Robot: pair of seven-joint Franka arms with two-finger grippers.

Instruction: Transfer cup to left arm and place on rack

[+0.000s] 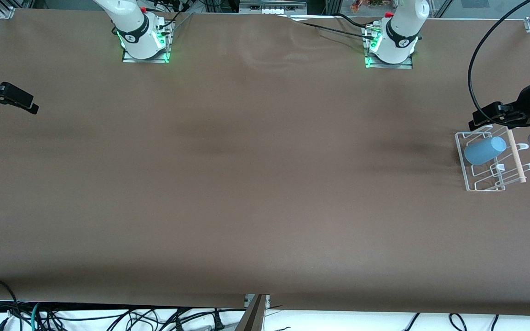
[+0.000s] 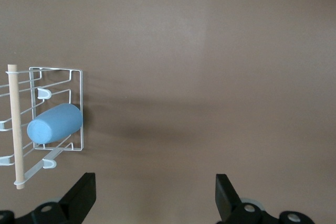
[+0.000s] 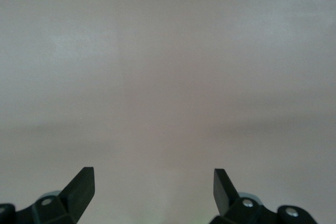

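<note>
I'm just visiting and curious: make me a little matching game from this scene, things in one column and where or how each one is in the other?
Things:
1. cup
2. rack
3. left gripper
4. right gripper

Descriptions:
A. open, above bare table at the right arm's end
B. standing upside down, light blue
C. open, above the table beside the rack
D. white wire, with a wooden rod

Pairs: 1-B, 2-D, 3-C, 4-A

Both arms waited, pincers empty.
The left pincer (image 1: 479, 120) hung spread at the worktop's left-arm edge; the right pincer (image 1: 28, 105) hung spread at the right-arm edge.
</note>
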